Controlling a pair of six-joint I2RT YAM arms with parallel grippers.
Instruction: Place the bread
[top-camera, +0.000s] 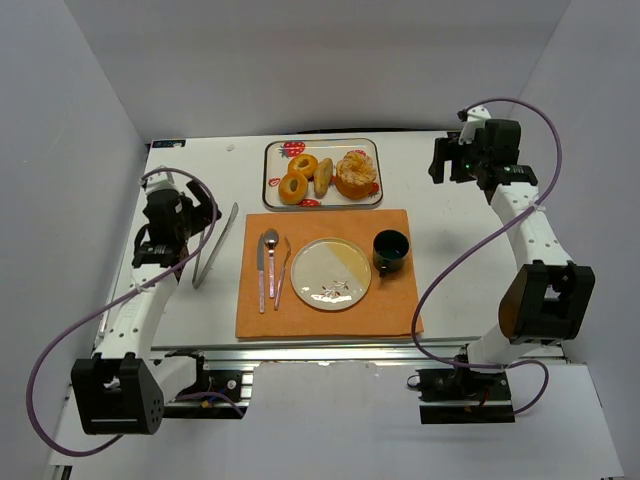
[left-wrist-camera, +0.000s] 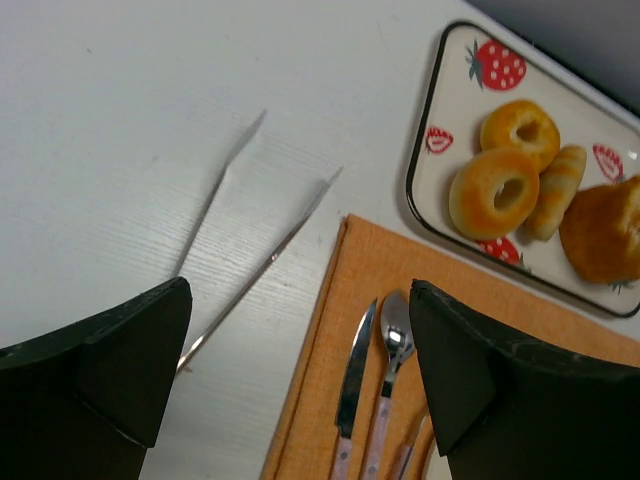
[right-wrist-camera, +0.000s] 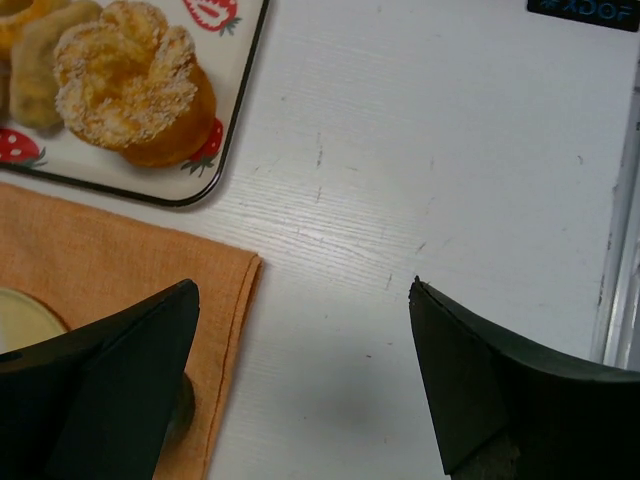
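Lying on the tray (top-camera: 322, 143) at upper centre, bread (top-camera: 295, 188); left claw (left-wrist-camera: 300, 290) and right claw (right-wrist-camera: 302, 288) both released, empty.

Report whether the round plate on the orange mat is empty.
Empty: the round cream plate shows only its pattern; bread sits on the strawberry tray.

Orange placemat (top-camera: 395, 300) lies flat on white table (top-camera: 460, 250), near the table's middle. On the placemat's left strip: knife (top-camera: 261, 275), spoon (top-camera: 271, 262) and a third slim utensil (top-camera: 283, 275), type unclear, side by side and roughly parallel, knife outermost, spoon bowl toward the far edge. Dark cup (top-camera: 391, 250) stands upright on the placemat near its right edge, toward the far-right corner, well apart from the cutlery.
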